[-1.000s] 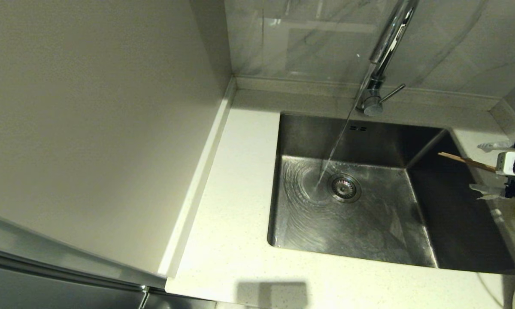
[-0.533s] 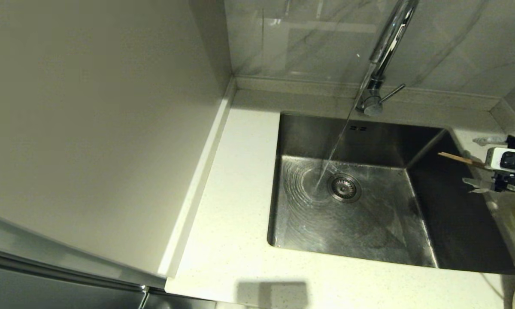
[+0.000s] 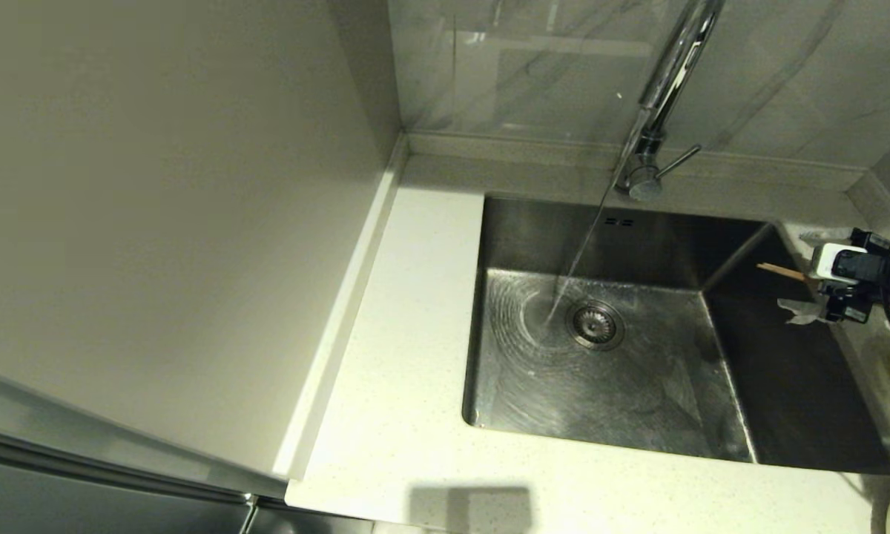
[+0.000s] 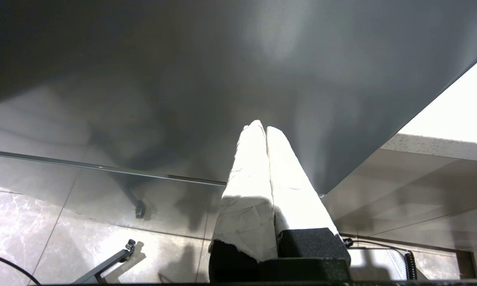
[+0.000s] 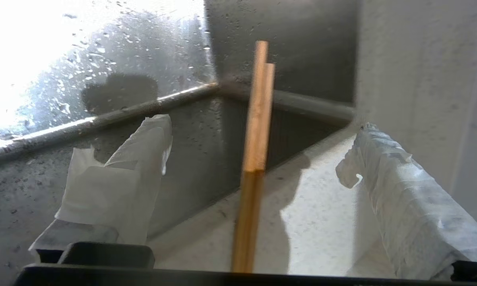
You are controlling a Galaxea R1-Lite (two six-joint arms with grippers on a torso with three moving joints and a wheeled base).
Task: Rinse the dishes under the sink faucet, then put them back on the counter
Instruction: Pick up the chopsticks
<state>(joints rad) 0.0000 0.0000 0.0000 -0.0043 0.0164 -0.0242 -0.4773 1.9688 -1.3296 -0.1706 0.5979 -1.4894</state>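
Sink [image 3: 638, 386] rim, chopsticks [image 5: 254, 143] between open right pincer [image 5: 258, 159] fingers

Tall shiny chrome tube faucet [image 3: 664, 96] running; thin stream falls into the square brushed stainless steel sink [image 3: 638, 371], landing just beside the round drain strainer [image 3: 597, 324]. Right gripper [image 3: 805, 276] at the sink's right rim, taped fingers spread wide. Thin brown wooden chopsticks [image 3: 782, 271] lie between the fingers, tips jutting over the basin. White speckled counter [image 3: 393, 371] surrounds the sink.
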